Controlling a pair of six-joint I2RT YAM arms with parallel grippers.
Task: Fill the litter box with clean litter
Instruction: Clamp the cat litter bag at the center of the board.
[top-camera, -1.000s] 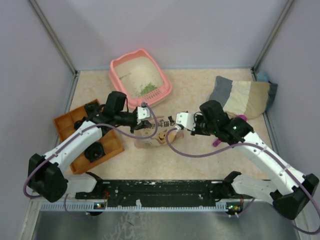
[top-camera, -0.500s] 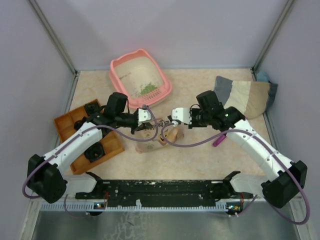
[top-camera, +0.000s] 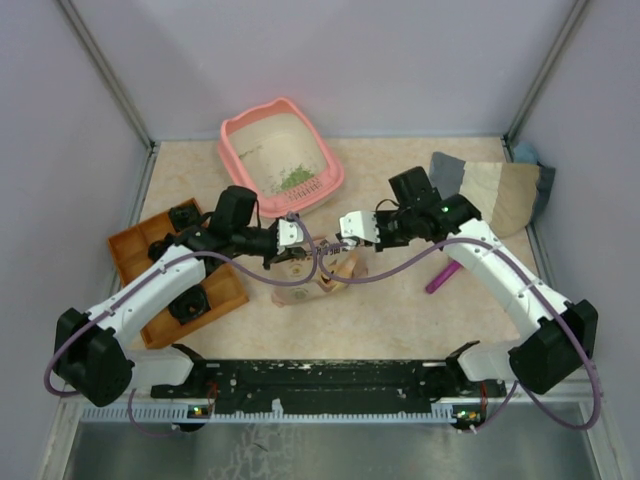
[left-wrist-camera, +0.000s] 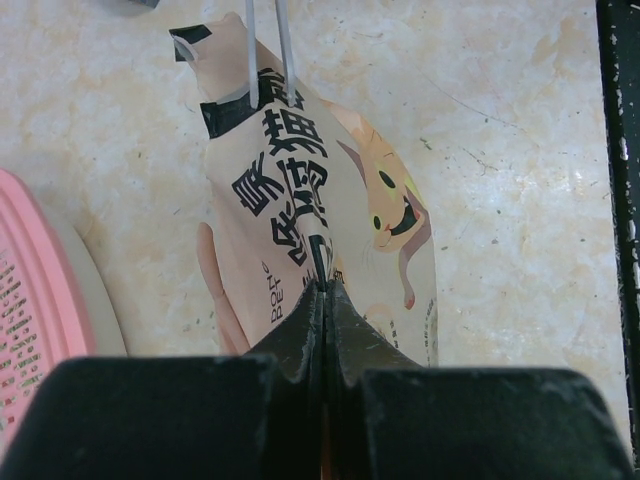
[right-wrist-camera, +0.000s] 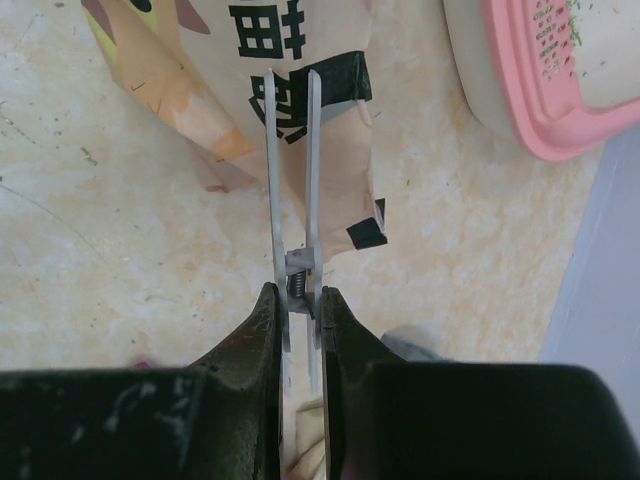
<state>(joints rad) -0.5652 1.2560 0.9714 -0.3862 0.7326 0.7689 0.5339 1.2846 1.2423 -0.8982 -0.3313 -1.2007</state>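
Left pincer (left-wrist-camera: 322, 290): fingers together, clamped on the edge of the beige printed paper bag (left-wrist-camera: 320, 220) with the cat picture and black lettering.

Right pincer (right-wrist-camera: 297, 300): nearly closed, clamped on the spring end of a thin silver metal clip (right-wrist-camera: 293, 180). The clip's two prongs lie across the bag's black-taped top. Both prongs also show in the left wrist view, at the far end of the bag.

Top view: the bag hangs between the two pincers at mid-bench. Cannot tell whether its lower end rests on the beige speckled bench (top-camera: 400, 320).

Salmon-pink plastic litter box (top-camera: 236, 140) with ear bumps sits at the far centre-left of the bench, just beyond the bag and apart from both pincers. A small loose patch of green litter granules (top-camera: 295, 180) lies inside it, toward the near end.

Orange compartmented tray (top-camera: 135, 250) is under the left arm. Magenta scoop (top-camera: 443, 277) lies on the bench beneath the right arm. Grey-and-beige striped cushion (top-camera: 495, 195) is at far right.
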